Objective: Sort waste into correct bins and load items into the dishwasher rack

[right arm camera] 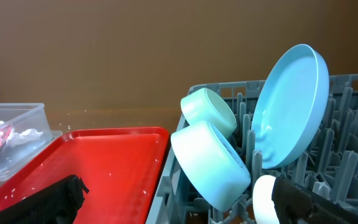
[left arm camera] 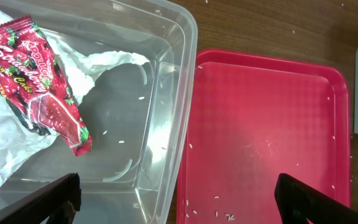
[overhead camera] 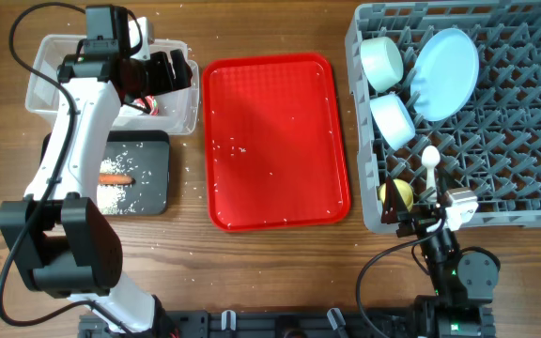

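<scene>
My left gripper (overhead camera: 180, 70) is open and empty over the right end of the clear bin (overhead camera: 43, 92). In the left wrist view its fingers (left arm camera: 176, 202) straddle the bin's rim (left arm camera: 182, 99). Inside lie the red snack wrapper (left arm camera: 42, 87) and white napkins (left arm camera: 5, 146). The black bin (overhead camera: 153, 178) holds the orange carrot stick (overhead camera: 115, 177) and rice. The grey rack (overhead camera: 505, 160) holds the blue plate (overhead camera: 444, 73), two bowls (overhead camera: 381, 61) (overhead camera: 393, 120), the yellow cup (overhead camera: 397, 194) and the white spoon (overhead camera: 430, 160). My right gripper (overhead camera: 432, 210) is open at the rack's front left corner, with the spoon (right arm camera: 265, 198) beside its right finger.
The flat red tray (overhead camera: 275, 141) lies between the bins and the rack, with scattered rice grains (left arm camera: 219, 208) on it. A few grains lie on the wooden table (overhead camera: 280, 272) round the black bin. The rack's right half has bare pegs.
</scene>
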Available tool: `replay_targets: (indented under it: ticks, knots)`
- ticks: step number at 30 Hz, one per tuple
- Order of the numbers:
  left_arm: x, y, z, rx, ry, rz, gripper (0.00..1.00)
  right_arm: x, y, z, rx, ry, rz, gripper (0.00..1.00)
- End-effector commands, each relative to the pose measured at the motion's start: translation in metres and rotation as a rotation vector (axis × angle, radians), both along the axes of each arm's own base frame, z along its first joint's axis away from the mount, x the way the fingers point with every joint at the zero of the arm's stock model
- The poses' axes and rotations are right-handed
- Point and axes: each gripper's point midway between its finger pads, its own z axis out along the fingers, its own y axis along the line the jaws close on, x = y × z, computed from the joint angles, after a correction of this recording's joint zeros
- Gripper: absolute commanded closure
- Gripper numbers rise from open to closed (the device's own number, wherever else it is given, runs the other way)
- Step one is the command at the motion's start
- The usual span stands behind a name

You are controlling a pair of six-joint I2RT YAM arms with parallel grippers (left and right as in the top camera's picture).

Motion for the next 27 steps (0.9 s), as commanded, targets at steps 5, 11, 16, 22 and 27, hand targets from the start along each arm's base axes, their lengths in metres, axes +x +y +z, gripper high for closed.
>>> replay_targets:
  ticks: [5,11,16,22,27]
  knots:
    - [0.008,-0.005,0.023,0.072,-0.12,-0.138,0.0,0.0,-0.001,0.002,-0.013,-0.012,-0.008,0.0]
    - [-0.024,-0.005,0.104,0.114,-0.426,-0.131,0.0,0.0,-0.001,0.002,-0.013,-0.013,-0.008,0.01]
    - [-0.096,0.007,0.101,0.147,-0.655,-0.083,0.0,0.0,-0.001,0.002,-0.013,-0.012,-0.008,0.0]
    - [-0.178,0.025,0.047,0.188,-0.815,-0.001,0.0,0.0,-0.001,0.002,-0.013,-0.012,-0.008,0.0]
    - [-0.202,0.023,0.03,0.208,-0.982,0.01,0.0,0.0,-0.001,0.002,-0.013,-0.012,-0.008,0.0]
